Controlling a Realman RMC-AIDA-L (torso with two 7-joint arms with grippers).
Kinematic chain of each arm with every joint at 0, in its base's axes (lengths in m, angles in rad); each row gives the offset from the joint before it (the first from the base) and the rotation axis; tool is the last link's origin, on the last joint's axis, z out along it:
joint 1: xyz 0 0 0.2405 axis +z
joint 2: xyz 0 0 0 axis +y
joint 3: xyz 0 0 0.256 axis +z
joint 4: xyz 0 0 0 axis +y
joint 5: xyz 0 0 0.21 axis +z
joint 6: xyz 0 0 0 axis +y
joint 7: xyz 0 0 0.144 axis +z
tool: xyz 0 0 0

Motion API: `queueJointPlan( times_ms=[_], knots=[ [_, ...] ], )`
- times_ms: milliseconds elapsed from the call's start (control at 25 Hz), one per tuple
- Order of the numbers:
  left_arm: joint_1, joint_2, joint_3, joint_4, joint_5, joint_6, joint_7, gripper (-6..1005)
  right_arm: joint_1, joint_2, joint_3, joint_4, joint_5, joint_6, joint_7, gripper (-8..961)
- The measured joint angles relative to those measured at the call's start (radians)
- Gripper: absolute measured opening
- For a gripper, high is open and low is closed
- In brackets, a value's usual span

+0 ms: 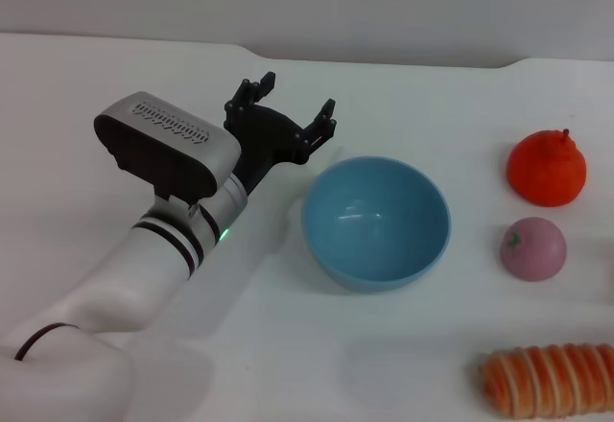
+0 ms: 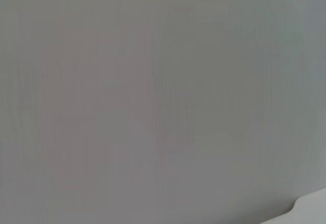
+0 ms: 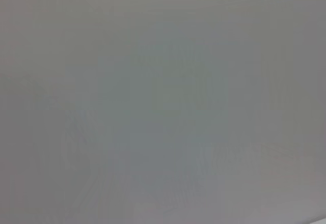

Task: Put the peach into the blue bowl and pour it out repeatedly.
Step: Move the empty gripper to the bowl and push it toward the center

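The blue bowl sits upright and empty in the middle of the white table. The peach, pink-mauve with a small green mark, lies on the table to the right of the bowl, apart from it. My left gripper is open and empty, held just left of and behind the bowl's rim, fingers pointing away from me. My right gripper is out of view. Both wrist views show mostly plain grey surface.
An orange-red stemmed fruit lies behind the peach at the right. An orange-and-cream striped ridged toy lies at the front right. The table's far edge runs behind the gripper.
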Motion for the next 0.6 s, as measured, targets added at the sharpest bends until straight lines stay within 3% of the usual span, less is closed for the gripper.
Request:
queueJointPlan(
  times_ms=[360, 600],
  knots=[
    [0.001, 0.004, -0.001, 0.022, 0.001, 0.015, -0.003, 827, -0.001, 0.0, 0.0, 0.001, 0.001, 0.001, 0.0, 572],
    [0.017, 0.033, -0.131, 0.174, 0.022, 0.235, -0.001, 828, -0.007, 0.001, 0.0, -0.001, 0.001, 0.002, 0.0, 571]
  ],
)
